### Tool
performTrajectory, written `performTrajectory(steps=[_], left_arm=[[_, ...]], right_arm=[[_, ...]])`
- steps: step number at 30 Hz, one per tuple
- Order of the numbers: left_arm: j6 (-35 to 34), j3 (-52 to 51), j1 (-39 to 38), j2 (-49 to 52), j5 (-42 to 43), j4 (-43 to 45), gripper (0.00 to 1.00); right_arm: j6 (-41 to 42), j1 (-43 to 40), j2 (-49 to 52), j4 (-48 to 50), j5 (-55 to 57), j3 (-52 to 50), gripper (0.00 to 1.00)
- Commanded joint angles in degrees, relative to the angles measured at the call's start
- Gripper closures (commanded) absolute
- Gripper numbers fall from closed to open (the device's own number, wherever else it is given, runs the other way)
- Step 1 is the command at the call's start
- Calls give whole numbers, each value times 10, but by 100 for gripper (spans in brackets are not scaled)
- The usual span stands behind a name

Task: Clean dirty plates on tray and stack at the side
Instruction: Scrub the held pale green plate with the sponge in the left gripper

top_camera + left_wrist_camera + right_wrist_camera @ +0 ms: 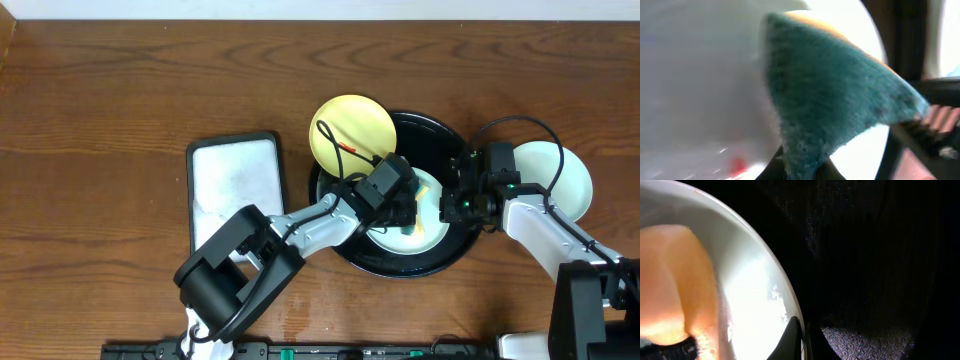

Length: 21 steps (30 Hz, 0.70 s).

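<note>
Teal-faced sponge (pixel 840 90) pinched in left gripper (pixel 402 205) jaws, pressed onto pale mint-green round plate (pixel 428 232) inside glossy black round tray (pixel 430 135), beside red smear (pixel 737 164). Right gripper (pixel 799 339) jaws clamp plate's right rim, likely steadying it for scrubbing.

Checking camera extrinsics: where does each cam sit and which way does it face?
Overhead: fixed above the table, facing straight down; both arms show, over the black tray and mint plate.
Left wrist: close above the mint plate, facing it; left pincer grips a teal sponge.
Right wrist: low at the black tray's side, facing the plate rim; right pincer tips at bottom edge.
Shared: both wrist views catch the same plate and sponge.
</note>
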Motion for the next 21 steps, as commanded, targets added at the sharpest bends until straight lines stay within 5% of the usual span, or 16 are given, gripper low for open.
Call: performTrajectory(steps=[1, 5, 10, 21], left_arm=[[65, -3, 21, 11, -94, -78, 92], [138, 1, 52, 6, -202, -117, 92], [143, 2, 69, 6, -211, -97, 92], [0, 2, 1, 7, -107, 6, 92]], right_arm=[[5, 0, 9, -4, 14, -2, 99], [5, 0, 9, -4, 14, -2, 99], [3, 0, 9, -4, 14, -2, 99], [3, 0, 9, -4, 14, -2, 99]])
